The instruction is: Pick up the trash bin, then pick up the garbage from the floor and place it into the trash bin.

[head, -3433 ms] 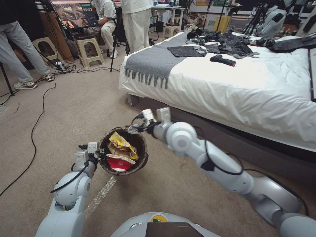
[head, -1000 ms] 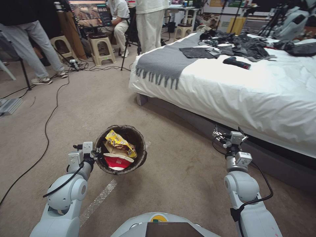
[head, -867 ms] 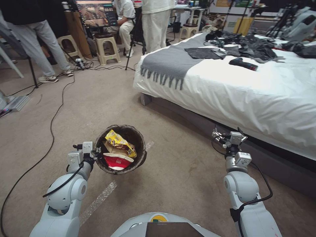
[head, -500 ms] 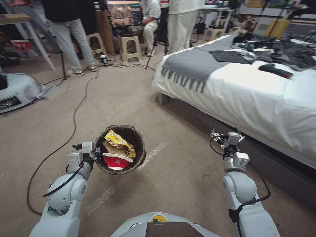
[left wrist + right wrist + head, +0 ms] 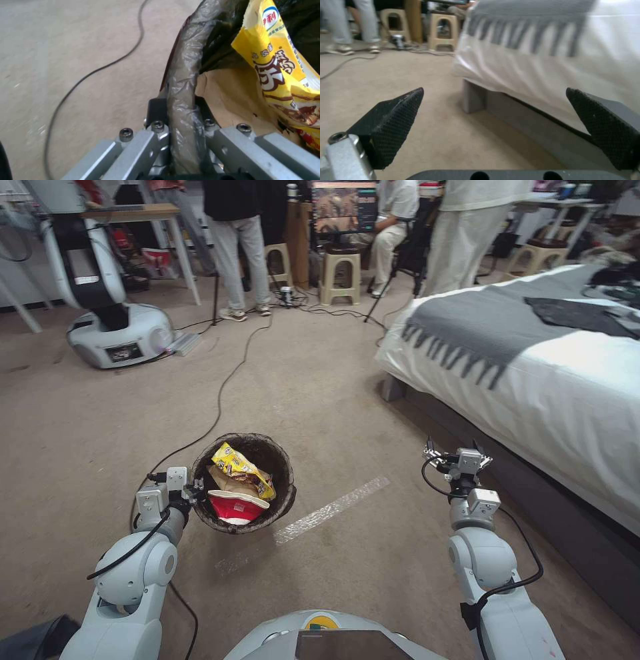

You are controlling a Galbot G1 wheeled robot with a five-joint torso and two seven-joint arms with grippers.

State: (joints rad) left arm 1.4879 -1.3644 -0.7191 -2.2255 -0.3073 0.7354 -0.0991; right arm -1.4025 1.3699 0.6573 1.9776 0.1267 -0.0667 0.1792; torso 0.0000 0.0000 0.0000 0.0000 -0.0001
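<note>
Left gripper pinching the bag-lined rim of the trash bin, held off the floor with yellow wrapper and red cup inside; right gripper spread wide, empty, bed just beyond it.

floor ahead: bare beige carpet, wide passable lane between the robots and the bed
right side: white-sheeted bed with grey fringed throw and dark base lines the lane, just beside the right gripper, whose fingers are spread with nothing between them
left front: lined round trash bin, part-filled, held off the floor
cable: thin black cord snakes across the carpet toward the bin
far left: white parked robot base
back: beige plastic stools, people's legs
</note>
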